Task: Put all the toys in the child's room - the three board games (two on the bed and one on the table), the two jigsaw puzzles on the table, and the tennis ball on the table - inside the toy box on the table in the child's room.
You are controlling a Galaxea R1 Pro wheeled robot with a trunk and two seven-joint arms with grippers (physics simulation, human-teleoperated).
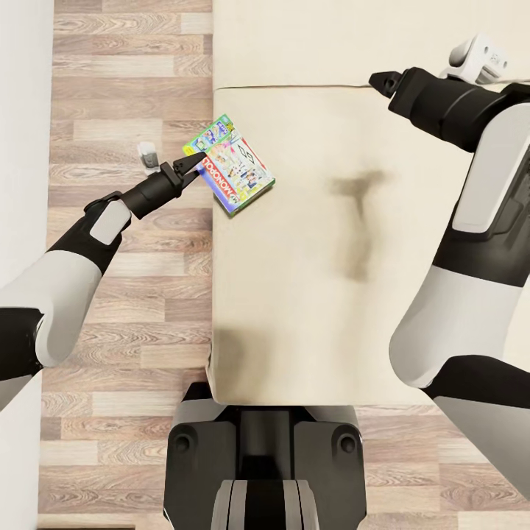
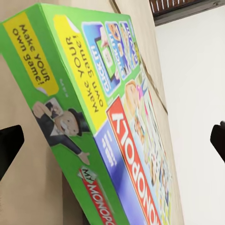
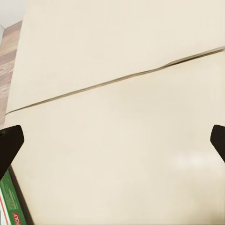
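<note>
far left, wood-plank floor (image 1: 125,88) runs alongside the bed (image 1: 309,294), with the left arm's small white wrist camera above the planks. the left gripper (image 1: 193,166) reaches in over that floor strip and sits right at the mattress edge, its tips at the near corner of the monopoly box (image 1: 230,163). in the left wrist view the fingers (image 2: 9,143) stand wide apart at either side, and the green end of the box (image 2: 89,117) sits square between them, close up — jaws apart, nothing clamped yet.

the box itself lies flat on the beige mattress near its left edge, turned on a diagonal, long axis running from the floor side toward the middle of the bed. one corner pokes just past the edge toward the gripper, so that overhang looks like the handle for the coming pinch. a second box may lie under it; can't tell from here.

moving across, the centre of the mattress is bare, just an arm shadow on it, with plenty of open room to lift and swing. a seam (image 3: 117,79) crosses the bedding farther up.

far right, the right gripper (image 1: 383,79) hangs over the far side of the bed, well apart from the box, fingers (image 3: 9,143) spread and holding nothing. the left arm is clearly nearer, so this looks like its pick.
</note>
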